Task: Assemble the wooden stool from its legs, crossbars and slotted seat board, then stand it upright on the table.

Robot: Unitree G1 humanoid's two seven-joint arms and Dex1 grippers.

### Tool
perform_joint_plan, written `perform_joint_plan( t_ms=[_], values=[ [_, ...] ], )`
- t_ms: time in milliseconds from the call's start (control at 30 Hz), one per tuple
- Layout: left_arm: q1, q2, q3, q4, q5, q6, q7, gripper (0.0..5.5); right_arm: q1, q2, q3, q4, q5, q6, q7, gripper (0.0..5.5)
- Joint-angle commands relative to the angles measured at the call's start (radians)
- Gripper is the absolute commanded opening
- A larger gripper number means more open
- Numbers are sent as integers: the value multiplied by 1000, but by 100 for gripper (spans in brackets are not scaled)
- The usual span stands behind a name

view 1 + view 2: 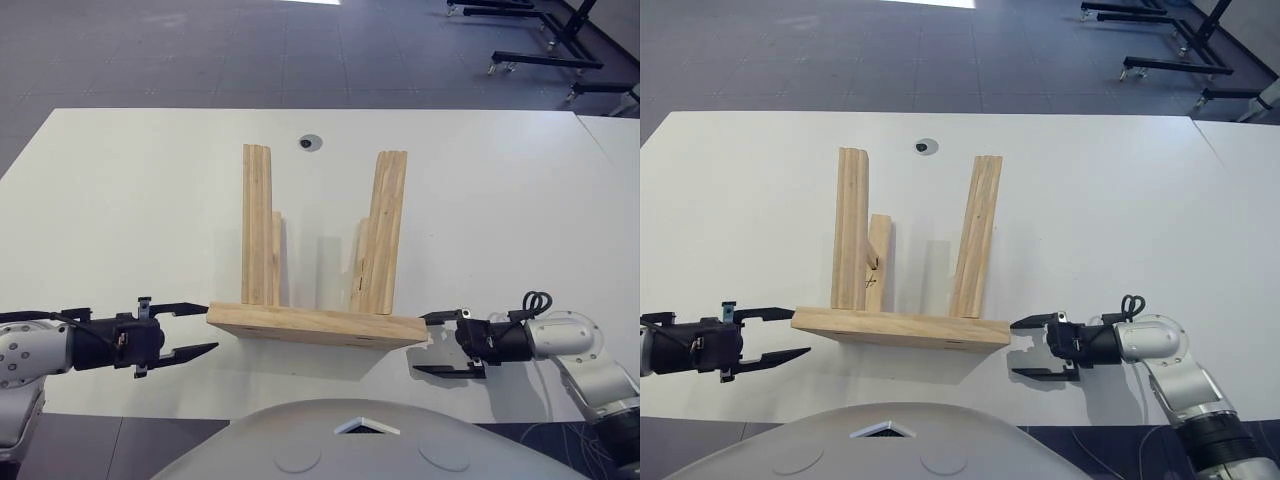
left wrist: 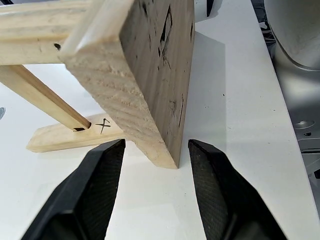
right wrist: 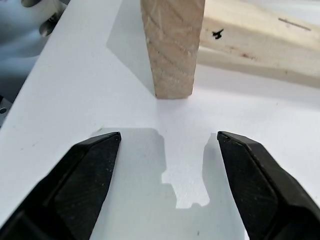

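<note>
Left claw [image 1: 211, 326] and right claw [image 1: 420, 344] gape wide flanking the seat board [image 1: 315, 326], lower centre; uneven squeezing may topple it.

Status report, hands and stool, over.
Left hand open at left end of seat, right hand open at right end, neither gripping. Stool on its side, legs pointing away. Small dark disc beyond the legs, apart.

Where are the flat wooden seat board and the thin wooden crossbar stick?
Flat wooden seat board [image 1: 315, 322]: left eye view, middle of its upper edge.
Thin wooden crossbar stick [image 2: 45, 97]: left wrist view, mid-length.
</note>
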Motion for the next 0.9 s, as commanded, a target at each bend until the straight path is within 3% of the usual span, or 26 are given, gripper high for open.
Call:
perform_joint_plan(
  t_ms=[33,400,633,800,900],
  values=[
    [-43,8,-42,-12,11,8,23,230,-17,40,46,88,-66,-45,-30,356],
    [-71,-58,-167,50,47,19,125,230,-80,97,47,171,9,-84,-24,340],
    [-135,-90,-268,94,80,59,171,230,-90,100,67,178,28,-106,10,227],
    [-159,-84,-297,118,78,70,173,179,-88,107,77,167,28,-109,8,143],
    [-160,-68,-298,126,79,67,162,172,-84,115,78,157,34,-109,2,132]
  ],
)
